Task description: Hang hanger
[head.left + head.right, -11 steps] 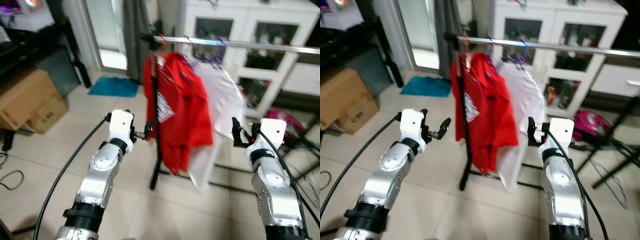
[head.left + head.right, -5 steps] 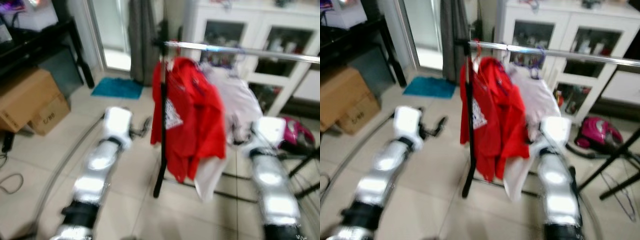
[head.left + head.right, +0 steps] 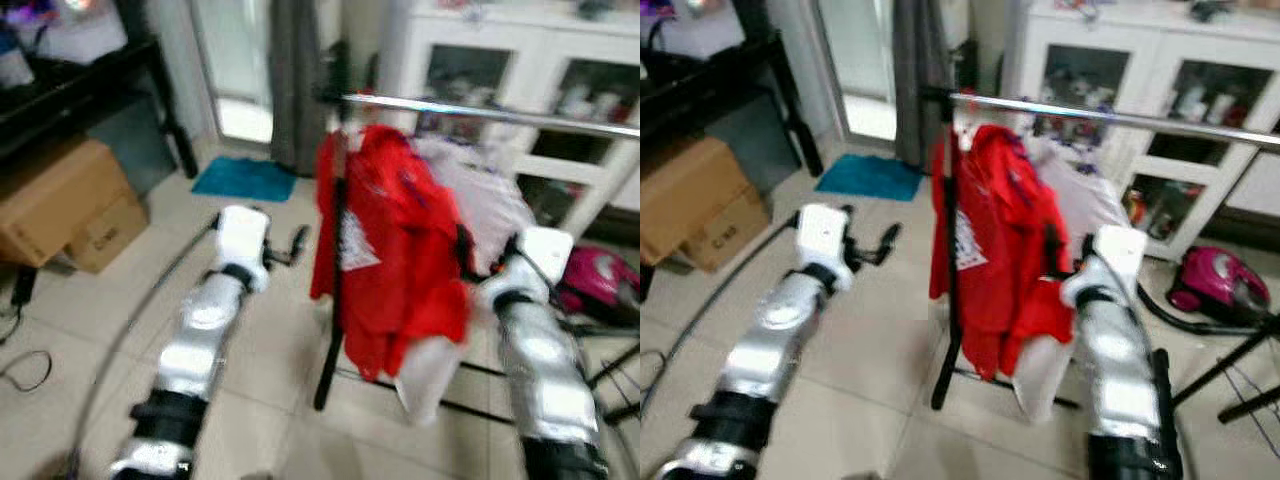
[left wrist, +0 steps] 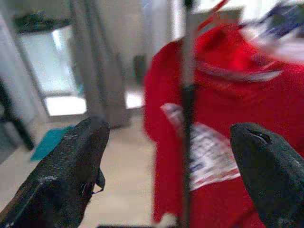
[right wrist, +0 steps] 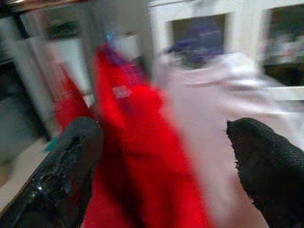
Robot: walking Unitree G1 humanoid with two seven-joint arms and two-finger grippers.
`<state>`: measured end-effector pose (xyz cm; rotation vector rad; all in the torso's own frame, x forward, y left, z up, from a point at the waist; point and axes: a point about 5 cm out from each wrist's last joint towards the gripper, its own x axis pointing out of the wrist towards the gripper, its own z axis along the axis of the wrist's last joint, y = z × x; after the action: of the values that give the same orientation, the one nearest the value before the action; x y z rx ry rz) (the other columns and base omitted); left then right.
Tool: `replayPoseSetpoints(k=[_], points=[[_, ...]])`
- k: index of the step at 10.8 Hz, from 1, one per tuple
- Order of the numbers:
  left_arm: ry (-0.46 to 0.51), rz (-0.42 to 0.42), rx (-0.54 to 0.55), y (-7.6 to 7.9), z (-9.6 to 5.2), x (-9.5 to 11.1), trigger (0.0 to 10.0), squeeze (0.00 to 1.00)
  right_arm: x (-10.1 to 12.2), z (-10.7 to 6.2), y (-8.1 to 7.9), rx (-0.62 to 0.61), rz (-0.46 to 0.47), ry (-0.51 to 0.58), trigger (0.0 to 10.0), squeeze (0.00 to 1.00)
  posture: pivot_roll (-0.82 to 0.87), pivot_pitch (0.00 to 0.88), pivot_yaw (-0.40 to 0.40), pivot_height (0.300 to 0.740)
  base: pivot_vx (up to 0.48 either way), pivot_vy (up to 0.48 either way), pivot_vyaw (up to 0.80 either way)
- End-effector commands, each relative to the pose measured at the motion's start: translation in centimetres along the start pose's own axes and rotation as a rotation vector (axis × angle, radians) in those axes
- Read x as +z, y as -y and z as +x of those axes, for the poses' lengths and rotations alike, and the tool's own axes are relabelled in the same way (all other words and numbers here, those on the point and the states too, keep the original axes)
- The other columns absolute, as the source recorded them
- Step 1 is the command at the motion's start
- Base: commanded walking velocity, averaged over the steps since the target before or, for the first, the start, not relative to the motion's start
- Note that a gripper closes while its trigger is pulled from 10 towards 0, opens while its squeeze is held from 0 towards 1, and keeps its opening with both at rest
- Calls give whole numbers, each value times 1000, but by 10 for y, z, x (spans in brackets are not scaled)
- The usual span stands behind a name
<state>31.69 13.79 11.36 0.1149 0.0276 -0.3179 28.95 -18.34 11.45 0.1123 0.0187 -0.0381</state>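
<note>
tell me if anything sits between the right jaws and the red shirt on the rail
Nothing visible does. The right gripper is open and faces the red shirt hanging from the metal rail, with open air between them. The white shirt hangs beside it.

I have both silver arms raised forward, left hand (image 4: pixel 166 166) and right hand (image 5: pixel 161 166) each spread wide, holding nothing.
</note>
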Motion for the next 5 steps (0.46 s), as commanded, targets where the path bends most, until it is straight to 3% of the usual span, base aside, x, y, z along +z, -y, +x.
replayPoseSetpoints(k=[1,2,4,5], points=[[12,20,-10,2,2,2,10000,1000,-1,1,4,-3,4,-7,10000,0,21,0,21,740,0,0,0],[14,12,4,0,2,3,10000,1000,-3,3,7,-20,-93,-7,10000,0,23,0,19,740,0,-244,0],[14,12,4,0,2,3,10000,1000,-3,3,7,-20,-93,-7,10000,0,23,0,19,740,0,-244,0],[14,10,8,-1,3,3,10000,1000,1,3,4,0,14,15,10000,0,24,0,17,740,0,-356,0]])
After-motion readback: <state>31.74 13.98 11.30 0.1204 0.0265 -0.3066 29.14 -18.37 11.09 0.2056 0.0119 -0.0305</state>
